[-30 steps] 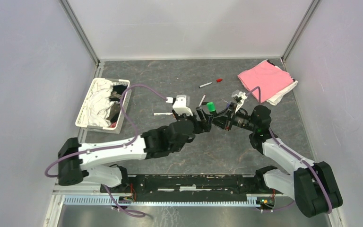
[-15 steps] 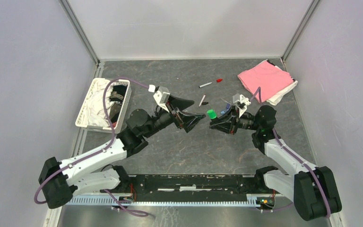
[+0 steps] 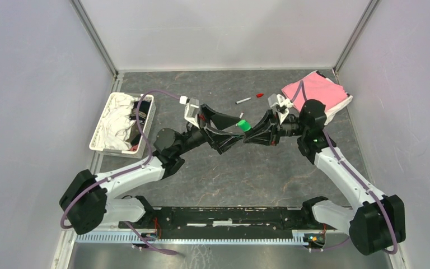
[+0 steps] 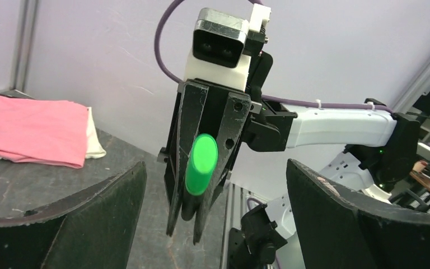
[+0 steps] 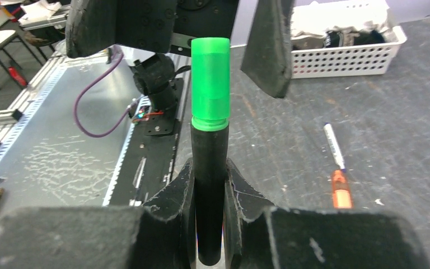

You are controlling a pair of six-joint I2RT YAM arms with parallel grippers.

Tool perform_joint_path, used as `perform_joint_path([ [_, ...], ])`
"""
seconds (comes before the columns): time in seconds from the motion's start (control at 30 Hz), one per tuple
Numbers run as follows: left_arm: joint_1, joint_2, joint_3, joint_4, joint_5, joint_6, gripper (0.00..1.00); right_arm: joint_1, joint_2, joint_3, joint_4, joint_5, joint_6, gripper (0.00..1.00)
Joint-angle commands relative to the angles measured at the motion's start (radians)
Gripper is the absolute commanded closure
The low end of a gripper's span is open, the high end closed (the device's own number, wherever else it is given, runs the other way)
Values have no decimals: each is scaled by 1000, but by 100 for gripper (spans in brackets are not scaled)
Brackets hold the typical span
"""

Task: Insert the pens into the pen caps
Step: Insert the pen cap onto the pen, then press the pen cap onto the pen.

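Right claw [image 5: 209, 174] pinched marker [image 5: 210, 73] by its black barrel, mid-air over worktop [image 3: 257, 174] centre, green end pointing 10 o'clock. Left claw [image 3: 236, 130] gaped wide just beside that end, holding nothing. Marker looked light, stiff, slick plastic; best gripped across the green end, squarely.

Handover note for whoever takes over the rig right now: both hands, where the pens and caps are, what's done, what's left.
Right hand: shut on the black marker, held in the air; its green cap is on.
Left hand: open, empty, facing that marker.
Thin white pen and red cap lie apart, farther back.
Done: green cap fitted.
To do: set the marker down, cap the remaining pens.
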Motion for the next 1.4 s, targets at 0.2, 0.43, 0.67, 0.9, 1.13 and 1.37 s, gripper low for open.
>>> perform_joint_path([
  [0.2,-1,55,18,196,2,-96,18,31,-2,-16,71,-13,103,100],
  [0.43,-20,78,53,126,-24,-66,28,31,-1,-42,180,-7,208,100],
  [0.67,-77,57,56,59,-134,34,30,30,2,-54,200,1,225,100],
  [0.9,-103,56,64,43,-187,63,34,31,-3,-63,201,2,224,100],
  [1.13,-107,53,55,73,-206,64,37,32,-1,-66,204,2,224,100],
  [1.37,-107,59,59,76,-211,60,41,32,-3,-68,204,2,224,100],
])
